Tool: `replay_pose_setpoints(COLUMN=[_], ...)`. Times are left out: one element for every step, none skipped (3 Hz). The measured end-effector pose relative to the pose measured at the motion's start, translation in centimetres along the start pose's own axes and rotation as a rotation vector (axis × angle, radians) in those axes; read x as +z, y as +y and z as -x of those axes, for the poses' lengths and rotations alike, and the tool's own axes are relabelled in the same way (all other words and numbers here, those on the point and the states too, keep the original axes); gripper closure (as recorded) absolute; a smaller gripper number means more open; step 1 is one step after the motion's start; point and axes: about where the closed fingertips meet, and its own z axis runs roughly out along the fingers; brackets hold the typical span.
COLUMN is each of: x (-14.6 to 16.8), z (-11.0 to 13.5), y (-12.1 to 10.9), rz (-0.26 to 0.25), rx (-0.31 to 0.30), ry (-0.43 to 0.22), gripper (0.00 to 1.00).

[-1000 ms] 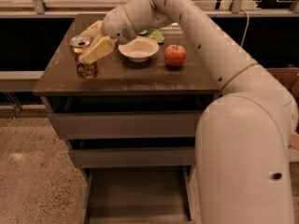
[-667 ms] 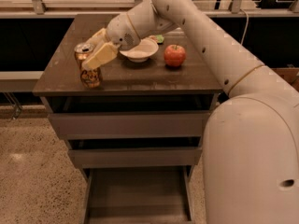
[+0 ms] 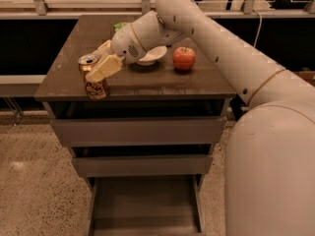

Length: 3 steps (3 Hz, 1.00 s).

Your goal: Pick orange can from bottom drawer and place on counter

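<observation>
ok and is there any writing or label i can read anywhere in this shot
No text here can be read.
orange can: dark print on its side, too blurred to read; the hand is beside it at the front left edge of the counter.
apple, bowl, drawer fronts, arm: no lettering visible.

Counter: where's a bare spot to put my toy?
Bare: the front strip of the counter between can and right edge, before the apple; also the back-left corner. Crowded: the middle, with bowl and the gripper, jaws beside the can at front left.
</observation>
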Motion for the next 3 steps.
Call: replay_pose_setpoints(x=[-1.7,-4.1,-4.1], z=[-0.3,0.3,0.4], y=[-1.2,-2.8,-2.9], rz=[-0.058,-0.116,-0.117], rx=[0.021,0.023,0.021], ry=[-0.059,-0.091,-0.094], gripper=[0.26,0.05,0.0])
